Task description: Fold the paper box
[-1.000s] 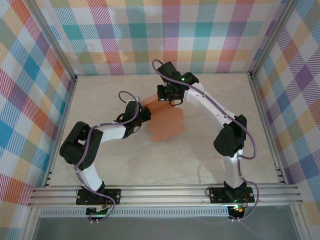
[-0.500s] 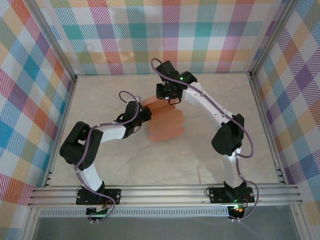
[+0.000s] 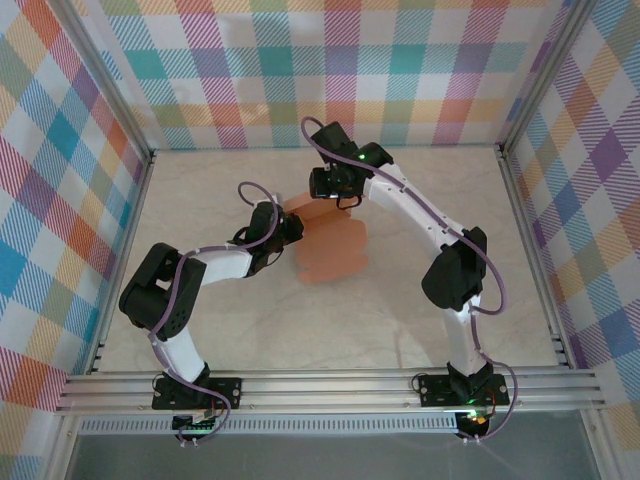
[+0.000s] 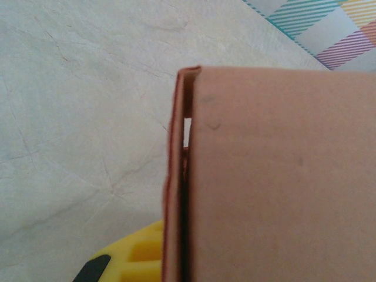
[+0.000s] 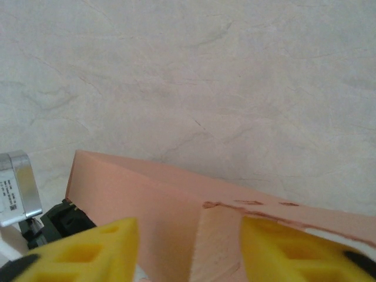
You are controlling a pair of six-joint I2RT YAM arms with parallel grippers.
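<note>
right gripper [image 5: 188, 232] jaws widen, release far edge of paper box [image 3: 335, 255]; left gripper [image 3: 288, 232] stays clamped on its left edge; this fold likely done.

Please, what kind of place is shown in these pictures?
Probably a laboratory robot cell, not a home: colourful plaid-patterned walls and silver aluminium frame rails enclose a pale marble-look tabletop.

Left wrist view: paper box [image 4: 282, 176] runs off right and bottom edges; left fingers [image 4: 141, 258] cropped at bottom. Right wrist view: right fingers [image 5: 88, 249] cropped likewise.
</note>
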